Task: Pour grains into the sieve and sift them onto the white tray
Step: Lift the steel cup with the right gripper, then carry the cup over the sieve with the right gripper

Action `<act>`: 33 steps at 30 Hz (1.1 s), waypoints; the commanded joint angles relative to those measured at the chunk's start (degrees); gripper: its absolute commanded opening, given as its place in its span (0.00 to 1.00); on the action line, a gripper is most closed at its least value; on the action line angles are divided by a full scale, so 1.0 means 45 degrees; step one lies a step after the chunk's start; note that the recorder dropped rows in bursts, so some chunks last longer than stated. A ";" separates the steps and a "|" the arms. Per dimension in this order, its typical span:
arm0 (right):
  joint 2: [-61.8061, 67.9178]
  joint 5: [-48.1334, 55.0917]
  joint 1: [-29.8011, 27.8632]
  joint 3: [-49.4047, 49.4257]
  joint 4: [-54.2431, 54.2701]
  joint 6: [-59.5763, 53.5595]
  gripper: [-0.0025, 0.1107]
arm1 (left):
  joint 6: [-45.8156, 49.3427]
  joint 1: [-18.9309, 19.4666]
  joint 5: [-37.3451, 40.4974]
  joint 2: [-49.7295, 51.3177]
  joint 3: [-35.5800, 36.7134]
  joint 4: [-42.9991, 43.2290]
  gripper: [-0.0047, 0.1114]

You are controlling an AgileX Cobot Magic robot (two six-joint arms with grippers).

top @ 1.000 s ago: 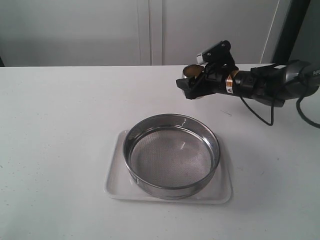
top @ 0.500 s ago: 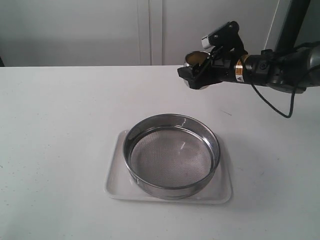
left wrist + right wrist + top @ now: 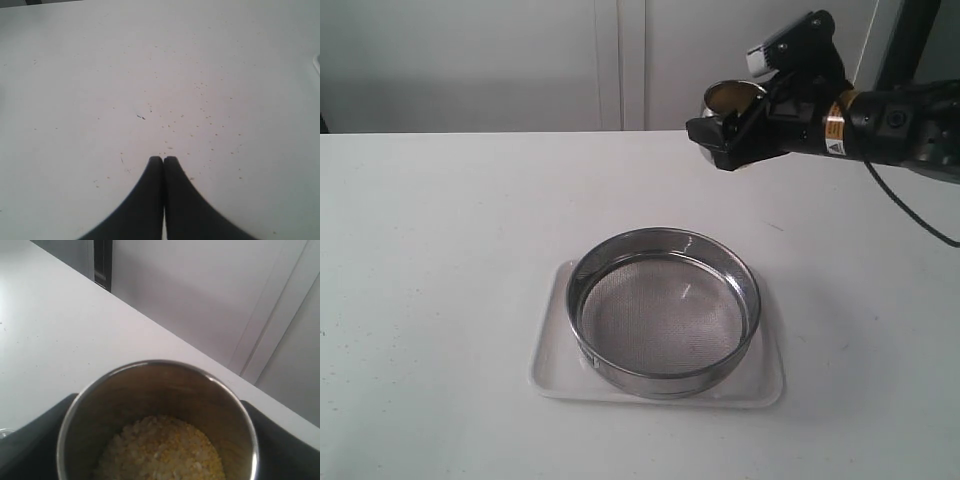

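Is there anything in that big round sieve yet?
Empty. The sieve shows bare mesh; the grains sit in the cup held by the right gripper.

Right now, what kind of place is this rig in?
Probably a lab test bench, not a kitchen: plain white table, blank pale wall panels behind, and a sieve on a white tray plus a steel cup of grains.

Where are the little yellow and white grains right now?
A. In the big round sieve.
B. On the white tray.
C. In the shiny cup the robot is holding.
C: the grains lie inside the steel cup held up by the right end effector, and the mesh of the sieve shows none.
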 commanded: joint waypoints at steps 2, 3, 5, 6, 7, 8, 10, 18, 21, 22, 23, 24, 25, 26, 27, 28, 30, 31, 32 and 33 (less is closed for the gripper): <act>-0.1287 -0.0145 -0.0025 0.0994 0.0055 0.0070 0.02 | 0.0000 -0.0074 -0.0049 -0.0049 0.0032 -0.0074 0.04; -0.1461 -0.0087 -0.0025 0.1157 0.0055 0.0098 0.02 | 0.0000 -0.0074 -0.0049 -0.0049 0.0032 -0.0074 0.04; -0.1782 -0.0087 0.0000 0.1470 0.0028 0.0128 0.02 | 0.0000 -0.0074 -0.0049 -0.0049 0.0032 -0.0074 0.04; -0.1943 -0.0109 0.0000 0.1650 0.0028 0.0128 0.02 | 0.0000 -0.0074 -0.0049 -0.0049 0.0032 -0.0074 0.04; -0.2100 -0.0110 0.0000 0.1829 0.0002 0.0128 0.02 | 0.0000 -0.0074 -0.0049 -0.0049 0.0032 -0.0074 0.04; -0.2230 -0.0126 0.0000 0.1970 -0.0067 0.0128 0.02 | 0.0000 -0.0074 -0.0049 -0.0049 0.0032 -0.0074 0.04; -0.2528 -0.0126 0.0000 0.2302 -0.0431 0.0451 0.02 | 0.0000 -0.0074 -0.0049 -0.0049 0.0032 -0.0074 0.04; -0.3417 -0.0044 0.0165 0.3015 -0.2311 0.1678 0.02 | 0.0000 -0.0074 -0.0049 -0.0049 0.0032 -0.0074 0.04; -0.3632 0.0071 0.0528 0.3015 -0.3201 0.1944 0.02 | 0.0000 -0.0074 -0.0049 -0.0049 0.0032 -0.0074 0.04; -0.3673 0.0178 0.0678 0.3015 -0.3370 0.2093 0.02 | 0.0000 -0.0074 -0.0049 -0.0049 0.0032 -0.0074 0.04; -0.3734 0.0337 0.0836 0.3015 -0.3375 0.2118 0.02 | 0.0000 -0.0074 -0.0049 -0.0049 0.0032 -0.0074 0.04; -0.3768 0.0482 0.0955 0.3015 -0.3396 0.2118 0.02 | 0.0000 -0.0074 -0.0049 -0.0049 0.0032 -0.0074 0.04; -0.3774 0.0703 0.1124 0.3015 -0.3396 0.2118 0.02 | 0.0000 -0.0074 -0.0049 -0.0049 0.0032 -0.0074 0.04; -0.3774 0.1046 0.1416 0.3015 -0.3396 0.2118 0.02 | 0.0000 -0.0074 -0.0049 -0.0049 0.0032 -0.0074 0.04; -0.3774 0.1207 0.1573 0.3015 -0.3551 0.2118 0.02 | 0.0000 -0.0074 -0.0049 -0.0049 0.0032 -0.0074 0.04; -0.3774 0.1601 0.1891 0.3015 -0.3745 0.2118 0.02 | 0.0000 -0.0074 -0.0049 -0.0049 0.0032 -0.0074 0.04; -0.3774 0.2270 0.2415 0.3015 -0.3862 0.2093 0.02 | 0.0000 -0.0074 -0.0049 -0.0049 0.0032 -0.0074 0.04; -0.3774 0.2535 0.2577 0.3015 -0.3947 0.2093 0.02 | 0.0000 -0.0074 -0.0049 -0.0049 0.0032 -0.0074 0.04; -0.3774 0.2985 0.2896 0.3015 -0.4122 0.2093 0.02 | 0.0000 -0.0074 -0.0049 -0.0049 0.0032 -0.0074 0.04; -0.3774 0.3171 0.3005 0.3015 -0.4156 0.2070 0.02 | 0.0000 -0.0074 -0.0049 -0.0049 0.0032 -0.0074 0.04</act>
